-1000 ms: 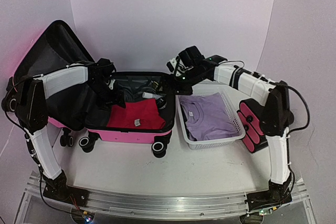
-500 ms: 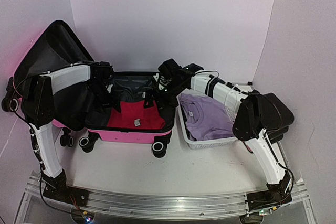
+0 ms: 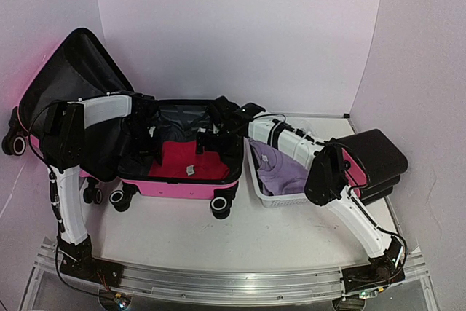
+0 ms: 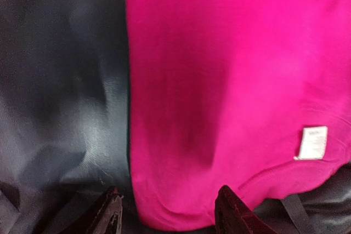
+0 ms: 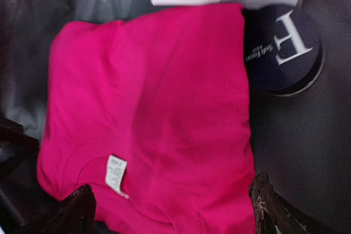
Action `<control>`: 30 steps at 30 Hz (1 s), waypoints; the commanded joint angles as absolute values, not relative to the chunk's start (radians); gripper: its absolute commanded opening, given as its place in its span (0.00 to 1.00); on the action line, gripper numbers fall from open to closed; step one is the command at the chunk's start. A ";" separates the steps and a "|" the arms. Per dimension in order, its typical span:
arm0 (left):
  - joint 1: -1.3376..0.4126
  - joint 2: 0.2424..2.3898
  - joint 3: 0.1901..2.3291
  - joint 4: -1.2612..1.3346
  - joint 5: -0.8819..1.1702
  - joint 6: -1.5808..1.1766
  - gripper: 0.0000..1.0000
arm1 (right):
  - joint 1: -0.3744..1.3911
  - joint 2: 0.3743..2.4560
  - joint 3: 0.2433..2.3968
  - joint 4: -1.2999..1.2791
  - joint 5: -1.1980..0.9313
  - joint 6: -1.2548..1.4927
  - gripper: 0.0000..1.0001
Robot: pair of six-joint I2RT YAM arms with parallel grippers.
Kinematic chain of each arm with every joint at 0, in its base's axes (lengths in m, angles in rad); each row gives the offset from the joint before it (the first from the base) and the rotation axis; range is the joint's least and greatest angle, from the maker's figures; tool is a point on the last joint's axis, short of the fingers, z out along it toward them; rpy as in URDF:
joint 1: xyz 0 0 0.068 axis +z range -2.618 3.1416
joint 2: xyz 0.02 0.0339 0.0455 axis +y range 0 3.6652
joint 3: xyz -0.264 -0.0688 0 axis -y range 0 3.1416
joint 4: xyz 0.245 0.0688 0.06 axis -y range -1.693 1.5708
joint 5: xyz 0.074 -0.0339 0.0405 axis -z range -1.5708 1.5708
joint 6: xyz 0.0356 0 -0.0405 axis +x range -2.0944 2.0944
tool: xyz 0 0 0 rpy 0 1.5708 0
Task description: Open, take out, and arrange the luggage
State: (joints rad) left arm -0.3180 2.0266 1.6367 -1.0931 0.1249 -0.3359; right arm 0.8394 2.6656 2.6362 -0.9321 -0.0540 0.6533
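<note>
- The luggage [image 3: 182, 186] lay open on the table [image 3: 291, 231], with its lid leaned back to the left.
- The red garment [image 5: 148, 113] lay flat inside, directly beneath both claws.
- The right claw [image 5: 173, 212] stood fully open and empty across the garment.
- The left claw [image 4: 171, 215], apparently the nearer, stood part-open and empty, straddling the garment's edge.
</note>
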 commanded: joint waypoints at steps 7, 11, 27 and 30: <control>-0.290 2.033 1.691 -1.102 0.185 -0.333 0.72 | 0.874 2.685 2.668 -0.929 0.008 0.625 0.98; -0.276 2.087 1.726 -1.104 0.231 -0.324 0.76 | 0.885 2.594 2.572 -0.910 0.027 0.527 0.98; -0.269 2.170 1.741 -1.033 0.335 -0.227 0.99 | 0.809 2.356 2.437 -0.889 -0.001 0.399 0.98; -0.269 2.183 1.724 -1.019 0.330 -0.233 0.94 | 0.785 2.306 2.410 -0.881 0.031 0.376 0.98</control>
